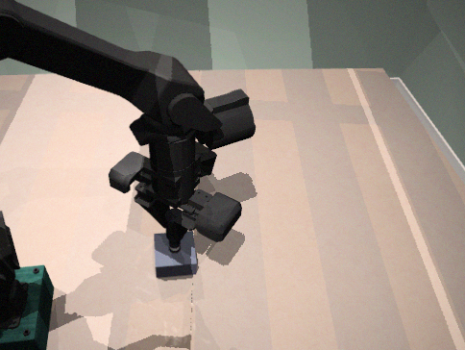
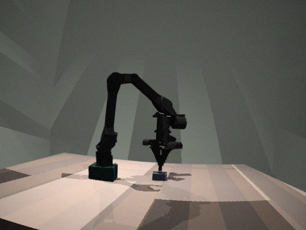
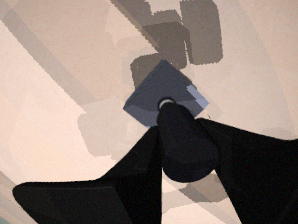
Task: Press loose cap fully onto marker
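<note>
One hand [image 1: 174, 236] clamped tight on the cap [image 3: 185, 143] | hanging straight over the holder block [image 1: 184, 262] | marker mostly hidden underneath

The top view looked down at a slant from above the table [image 1: 336, 192], close in, with the green arm base [image 1: 29, 298] at its lower left. The exterior view stood far back, near table height, facing the whole arm [image 2: 133, 104] side-on. The wrist view looked down along the gripper [image 3: 174, 141], very near. All three shared the holder block [image 1: 177, 262].
</note>
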You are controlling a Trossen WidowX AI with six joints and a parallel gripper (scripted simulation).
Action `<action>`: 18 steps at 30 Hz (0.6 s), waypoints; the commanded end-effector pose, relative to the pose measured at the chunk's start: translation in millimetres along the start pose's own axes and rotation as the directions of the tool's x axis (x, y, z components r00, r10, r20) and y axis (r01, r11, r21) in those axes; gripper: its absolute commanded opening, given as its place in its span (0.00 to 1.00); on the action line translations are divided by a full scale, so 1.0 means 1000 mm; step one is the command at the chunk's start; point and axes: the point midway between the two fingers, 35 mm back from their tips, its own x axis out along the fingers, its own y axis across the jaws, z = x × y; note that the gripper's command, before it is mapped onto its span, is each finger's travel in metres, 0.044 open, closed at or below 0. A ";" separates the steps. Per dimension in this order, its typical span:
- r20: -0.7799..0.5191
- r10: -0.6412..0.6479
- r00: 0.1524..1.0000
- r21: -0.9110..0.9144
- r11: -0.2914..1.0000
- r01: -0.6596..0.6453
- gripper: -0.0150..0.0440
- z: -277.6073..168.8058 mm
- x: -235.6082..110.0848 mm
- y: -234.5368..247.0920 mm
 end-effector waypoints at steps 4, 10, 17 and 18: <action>-0.001 0.002 1.000 0.005 1.000 -0.002 0.25 0.000 0.013 0.000; -0.001 0.002 1.000 0.005 1.000 -0.002 0.25 -0.001 0.019 0.001; -0.002 0.001 1.000 0.000 1.000 -0.001 0.34 -0.001 0.018 0.001; -0.002 0.001 1.000 0.000 1.000 -0.001 0.39 -0.001 0.018 0.001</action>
